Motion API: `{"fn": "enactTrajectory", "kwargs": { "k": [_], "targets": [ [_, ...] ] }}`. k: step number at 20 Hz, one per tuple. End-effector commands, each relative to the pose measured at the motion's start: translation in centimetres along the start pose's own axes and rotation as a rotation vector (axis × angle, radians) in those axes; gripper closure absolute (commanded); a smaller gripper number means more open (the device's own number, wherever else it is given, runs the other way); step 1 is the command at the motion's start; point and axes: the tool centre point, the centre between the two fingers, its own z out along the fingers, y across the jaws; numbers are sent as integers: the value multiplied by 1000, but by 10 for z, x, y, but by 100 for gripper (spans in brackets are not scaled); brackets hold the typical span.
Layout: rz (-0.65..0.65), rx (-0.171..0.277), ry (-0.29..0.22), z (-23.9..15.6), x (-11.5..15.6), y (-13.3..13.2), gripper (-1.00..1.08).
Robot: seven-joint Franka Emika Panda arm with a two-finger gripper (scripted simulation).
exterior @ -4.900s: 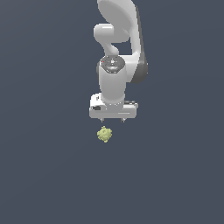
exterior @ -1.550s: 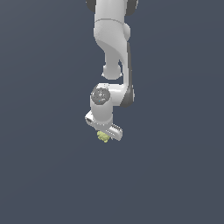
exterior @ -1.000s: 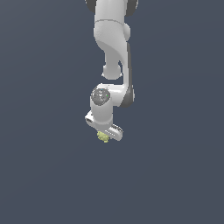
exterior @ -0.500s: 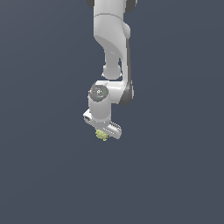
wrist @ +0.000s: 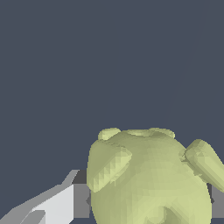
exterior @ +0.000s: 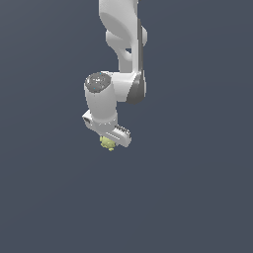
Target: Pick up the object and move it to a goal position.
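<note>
The object [exterior: 107,143] is a small pale yellow-green knobbly blob. In the exterior view it sits right under my white gripper [exterior: 108,141], between the fingers. In the wrist view the object [wrist: 148,175] fills the space between the two fingers [wrist: 59,205], and both dark pads press against its sides. My gripper is shut on the object. The fingertips are hidden behind the hand in the exterior view.
The white arm [exterior: 121,39] comes down from the top of the exterior view. The ground is a plain dark grey-blue surface [exterior: 197,197] with nothing else on it in view.
The gripper with the object has risen slightly over the last second. Well before that the gripper came down from above the free-lying object and closed on it.
</note>
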Motion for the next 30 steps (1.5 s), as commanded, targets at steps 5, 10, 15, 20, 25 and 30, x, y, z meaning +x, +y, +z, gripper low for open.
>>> {"fn": "enactTrajectory", "kwargs": {
  "k": [5, 10, 15, 20, 25, 30],
  "targets": [
    [1, 1, 1, -74, 9, 29, 108],
    [1, 1, 1, -132, 16, 51, 108],
    [2, 0, 1, -187, 23, 72, 108],
    [1, 0, 1, -240, 31, 92, 108],
    [1, -1, 1, -279, 38, 106, 108],
    [0, -1, 1, -305, 43, 115, 108]
  ]
}}
